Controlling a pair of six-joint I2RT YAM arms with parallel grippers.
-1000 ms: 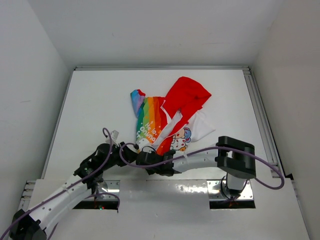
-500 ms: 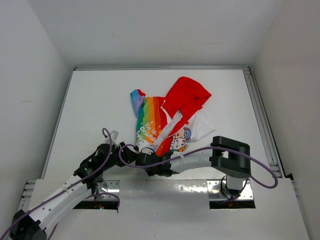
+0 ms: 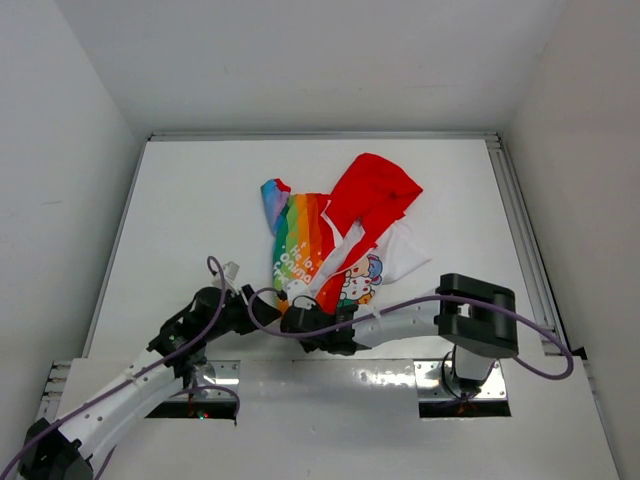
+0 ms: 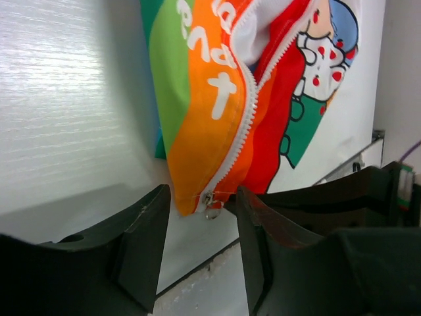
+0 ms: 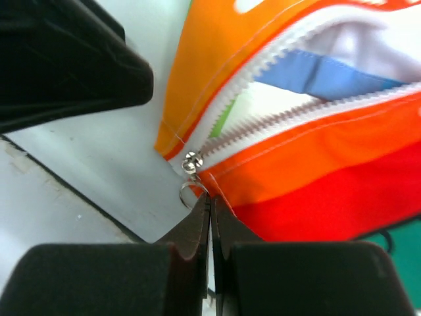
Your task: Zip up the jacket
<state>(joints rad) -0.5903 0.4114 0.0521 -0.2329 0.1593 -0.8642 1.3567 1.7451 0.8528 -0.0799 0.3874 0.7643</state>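
Jacket (image 3: 335,235) is seen at frame centre, unzipped. Step: pull ring (image 5: 191,189) acquisition at bottom hem. Right gripper (image 5: 210,209) is closed against ring, hold unconfirmed. Left gripper (image 4: 200,201) is spread astride hem, empty. Next: hem to be pinned, ring drawn upward.

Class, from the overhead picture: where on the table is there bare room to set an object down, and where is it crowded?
Bare: the table left of the jacket sleeve; the far band behind the hood; the right side toward the rail. Crowded: near centre, where left gripper and right gripper meet the zipper pull.
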